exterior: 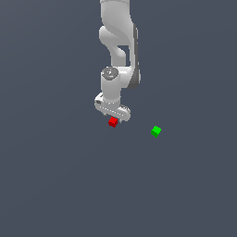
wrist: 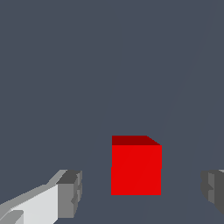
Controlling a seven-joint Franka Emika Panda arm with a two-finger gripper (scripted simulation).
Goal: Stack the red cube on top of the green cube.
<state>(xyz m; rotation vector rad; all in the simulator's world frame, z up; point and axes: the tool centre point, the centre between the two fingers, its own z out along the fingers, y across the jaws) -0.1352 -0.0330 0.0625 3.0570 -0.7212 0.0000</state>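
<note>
The red cube (exterior: 112,121) lies on the grey floor, just under the white gripper (exterior: 114,118). In the wrist view the red cube (wrist: 136,168) sits between the two grey fingertips (wrist: 72,193), with a clear gap on each side, so the gripper (wrist: 142,192) is open and touches nothing. The green cube (exterior: 156,131) rests on the floor toward the exterior view's right of the red one, a short way off. It does not show in the wrist view.
The white arm (exterior: 119,41) comes down from the top of the exterior view. A plain dark grey floor (exterior: 60,185) spreads all around the two cubes.
</note>
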